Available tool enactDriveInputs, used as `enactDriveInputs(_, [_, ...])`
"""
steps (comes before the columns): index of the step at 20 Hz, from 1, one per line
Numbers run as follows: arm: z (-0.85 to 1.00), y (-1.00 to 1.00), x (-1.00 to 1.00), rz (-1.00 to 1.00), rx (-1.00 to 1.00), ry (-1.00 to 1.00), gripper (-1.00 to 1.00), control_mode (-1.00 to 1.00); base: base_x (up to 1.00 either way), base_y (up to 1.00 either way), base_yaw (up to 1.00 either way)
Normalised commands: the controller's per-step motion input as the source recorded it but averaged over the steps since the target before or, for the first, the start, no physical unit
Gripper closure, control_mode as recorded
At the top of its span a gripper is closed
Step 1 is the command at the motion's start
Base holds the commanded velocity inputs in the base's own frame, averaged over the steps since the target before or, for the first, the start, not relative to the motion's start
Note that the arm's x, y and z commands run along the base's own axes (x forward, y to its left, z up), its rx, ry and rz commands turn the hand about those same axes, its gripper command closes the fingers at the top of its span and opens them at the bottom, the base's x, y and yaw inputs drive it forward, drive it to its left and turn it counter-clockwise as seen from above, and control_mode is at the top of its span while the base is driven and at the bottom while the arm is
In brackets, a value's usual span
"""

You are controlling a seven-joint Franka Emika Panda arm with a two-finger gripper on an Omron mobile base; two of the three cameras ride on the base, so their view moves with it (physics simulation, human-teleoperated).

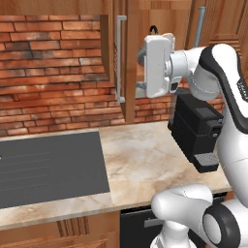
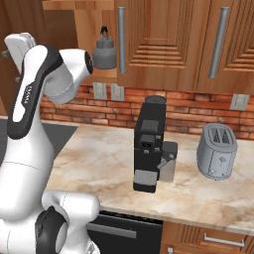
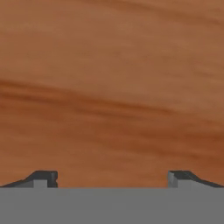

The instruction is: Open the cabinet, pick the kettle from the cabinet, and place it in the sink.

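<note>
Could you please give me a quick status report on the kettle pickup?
Pincer open, empty, facing wood grain. Cabinet door open; kettle on its shelf, ungrasped. Coffee machine stands on the counter below.

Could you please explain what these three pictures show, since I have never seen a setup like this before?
This is a rendered kitchen with a white robot arm on a driving base. Two pictures come from cameras on the base, behind the arm to its left and right; the third looks along the gripper itself. The gripper's two dark fingertips stand wide apart, open and holding nothing, facing plain wood close up. On the marble counter stand a black coffee machine and a grey toaster; a dark sink drainboard lies to the left. Above, the wooden cabinet has one door swung open, and the grey kettle sits inside on its shelf.
</note>
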Motion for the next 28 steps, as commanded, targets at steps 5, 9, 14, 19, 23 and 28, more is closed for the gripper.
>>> enactDriveInputs(5, [-0.11, 0.56, 0.06, 0.00, -0.01, 0.00, -1.00, -1.00, 0.00, 0.00, 0.00])
enactDriveInputs(9, [-0.09, 0.44, 0.10, -0.02, 0.00, 0.00, -1.00, -1.00, 0.00, 0.00, 0.00])
enactDriveInputs(14, [-0.07, 0.28, 0.12, -0.08, 0.00, 0.02, -1.00, -1.00, 0.00, 0.00, 0.00])
enactDriveInputs(19, [0.00, -0.24, -0.03, -0.01, 0.00, 0.00, -1.00, -1.00, 0.00, 0.00, 0.00])
enactDriveInputs(23, [0.00, -0.45, -0.04, -0.01, -0.04, 0.00, -1.00, -1.00, 0.00, 0.00, 0.00])
enactDriveInputs(28, [0.02, -0.47, -0.06, -0.03, -0.08, 0.00, -1.00, -1.00, 0.00, 0.00, 0.00])
